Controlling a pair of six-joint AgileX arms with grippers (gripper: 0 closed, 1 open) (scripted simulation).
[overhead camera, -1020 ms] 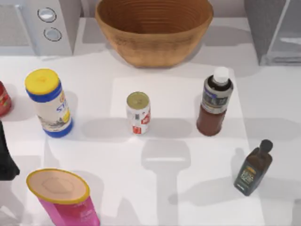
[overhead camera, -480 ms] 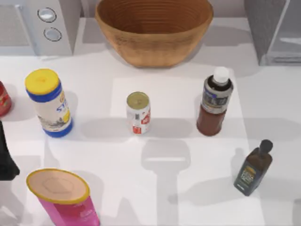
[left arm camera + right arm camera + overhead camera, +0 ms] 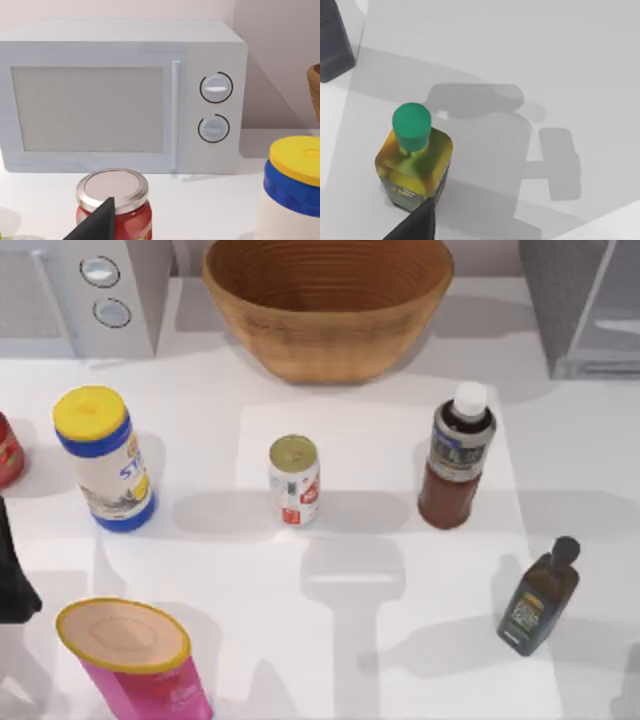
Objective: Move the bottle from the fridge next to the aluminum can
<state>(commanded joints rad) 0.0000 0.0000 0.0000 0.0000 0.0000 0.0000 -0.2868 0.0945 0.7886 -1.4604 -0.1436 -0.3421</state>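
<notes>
Right of the aluminum can [image 3: 294,480], apart, stands the bottle [image 3: 456,456]

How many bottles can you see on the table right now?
2: the white-capped bottle right of the can and a small dark bottle near the table's right front, also seen in the right wrist view. Others may sit outside the views.

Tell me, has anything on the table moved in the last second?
Nothing visibly changed. The tall bottle with the white cap and reddish-brown body stands upright on the table, to the right of the small white can with red markings with a gap between them. The wooden bowl, the yellow-lidded canister and the dark olive bottle kept their places too.
</notes>
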